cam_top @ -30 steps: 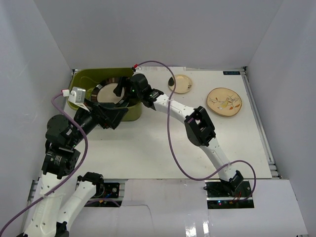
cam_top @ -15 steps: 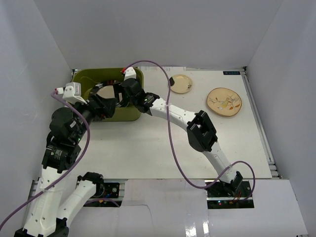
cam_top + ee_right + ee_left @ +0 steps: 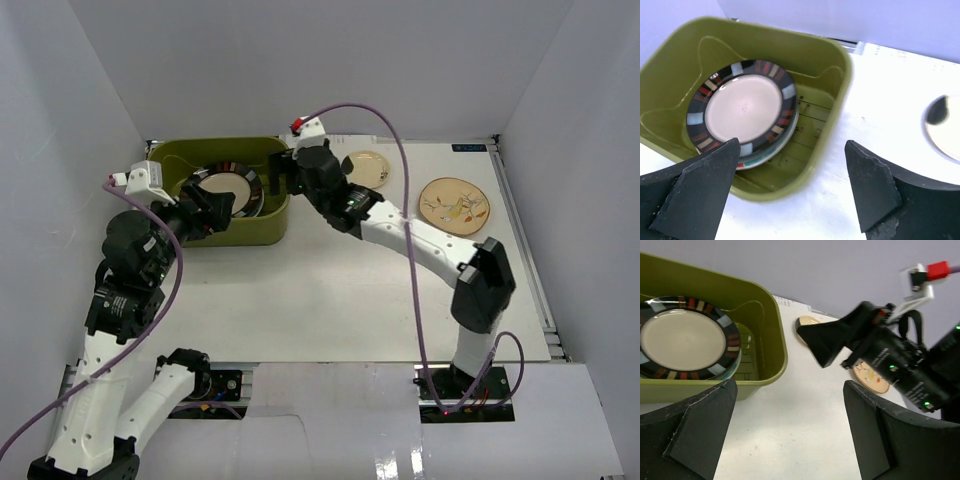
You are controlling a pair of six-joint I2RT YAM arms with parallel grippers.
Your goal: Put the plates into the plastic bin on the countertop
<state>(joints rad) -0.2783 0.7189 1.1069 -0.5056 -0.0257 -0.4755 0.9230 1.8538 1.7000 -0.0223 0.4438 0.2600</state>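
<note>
The olive-green plastic bin [image 3: 205,146] stands at the far left of the white countertop [image 3: 330,290]. A stack of plates lies in it, with the black-rimmed plate [image 3: 228,193] on top. The bin [image 3: 781,342] and that plate [image 3: 687,337] show in the left wrist view, and the bin [image 3: 839,102] and plate [image 3: 742,107] in the right wrist view. The small cream plate [image 3: 365,168] and the cream bird plate [image 3: 454,207] lie on the countertop to the right. My left gripper [image 3: 212,207] is open and empty over the bin's near rim. My right gripper [image 3: 279,178] is open and empty at the bin's right rim.
White walls close in the left, far and right sides. Metal rails run along the table's right edge [image 3: 525,250]. The right arm [image 3: 420,240] stretches across the middle of the table, and a purple cable [image 3: 400,150] arcs above it. The right arm also shows in the left wrist view [image 3: 890,350].
The right gripper has drawn back from over the bin's inside. The right arm has swung to the right. The black-rimmed plate now lies uncovered on the stack.
</note>
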